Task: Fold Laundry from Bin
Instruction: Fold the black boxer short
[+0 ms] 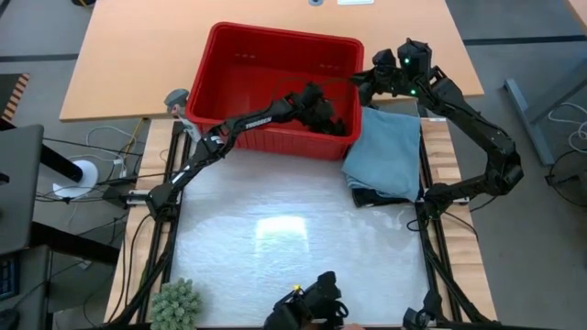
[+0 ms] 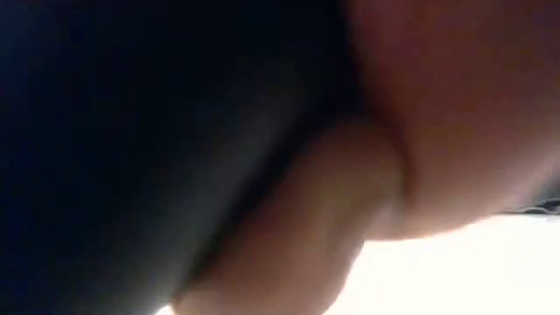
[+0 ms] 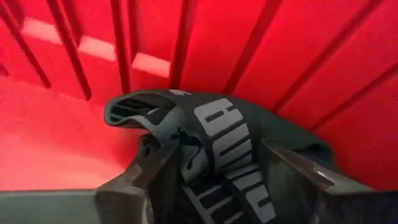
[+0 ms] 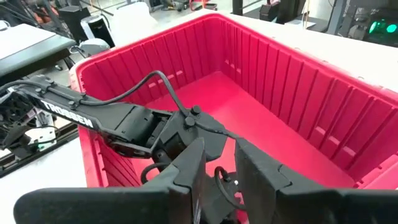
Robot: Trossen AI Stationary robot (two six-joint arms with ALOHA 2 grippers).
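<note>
The red bin [image 1: 249, 57] stands at the table's far side. In its near right corner lies a dark garment [image 1: 332, 119] with a grey lettered band [image 3: 225, 132], resting on the bin's floor against the wall. My left gripper [image 1: 316, 103] reaches down into the bin. It is open, and its fingers stand on either side of the band [image 3: 208, 154]. My right gripper [image 1: 369, 77] hovers above the bin's right rim, with a narrow gap between its fingers [image 4: 217, 149] and nothing in it. My left gripper comes at the dark garment slanting down from the table's near left. One finger [image 3: 140, 180] stands on each side of the lettered band [image 3: 205, 168]. I cannot tell whether either finger touches the cloth.
A folded light blue cloth [image 1: 390, 151] lies on a dark cloth [image 1: 374, 194] at the table's right edge. A green spiky ball [image 1: 174, 304] sits at the near left, and a dark device [image 1: 307, 307] at the near edge. Something close and blurred fills the low view [image 2: 350, 175].
</note>
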